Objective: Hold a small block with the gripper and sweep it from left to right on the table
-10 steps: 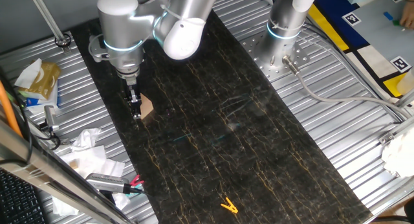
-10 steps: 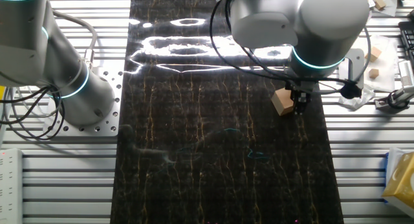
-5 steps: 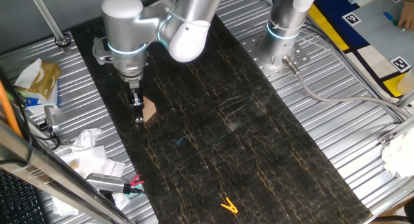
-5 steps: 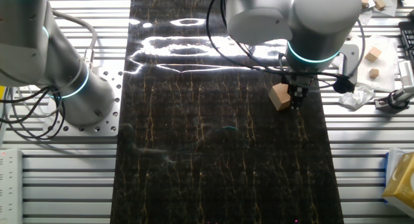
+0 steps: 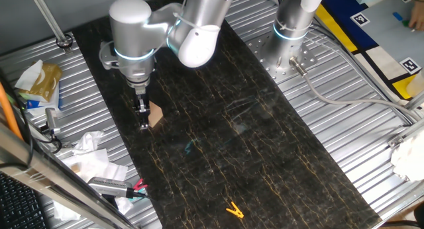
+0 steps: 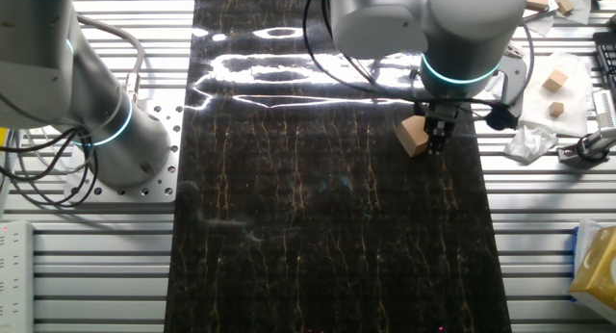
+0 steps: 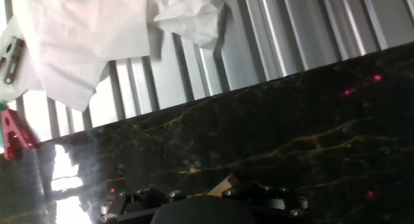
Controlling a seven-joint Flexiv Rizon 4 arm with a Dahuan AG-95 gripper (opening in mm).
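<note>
The small block [image 5: 155, 114] sits on the table [image 5: 252, 143] near its edge, by the ribbed metal sheet [image 5: 93, 116] that carries crumpled white paper [image 5: 89, 153]. In the other fixed view the small block [image 6: 413, 136] shows a tilted, light tan face and touches the gripper [image 6: 435, 140], whose black fingers come straight down at the block's side. From these angles I cannot tell whether the fingers are clamped on the cube or only pressed against it (the wrist hides the gap). In one fixed view the gripper [image 5: 143, 116] hangs under the silver-grey arm's glowing blue ring [image 5: 132, 55], tips at the table surface. The hand view shows only a pale corner of the small block [image 7: 226, 184] above the gripper body, with the table [image 7: 278, 140] beyond it. A yellow clip [image 5: 234, 210] lies well apart, far down the table. Two more wooden cubes [image 6: 554, 81] rest on white paper off the table.
</note>
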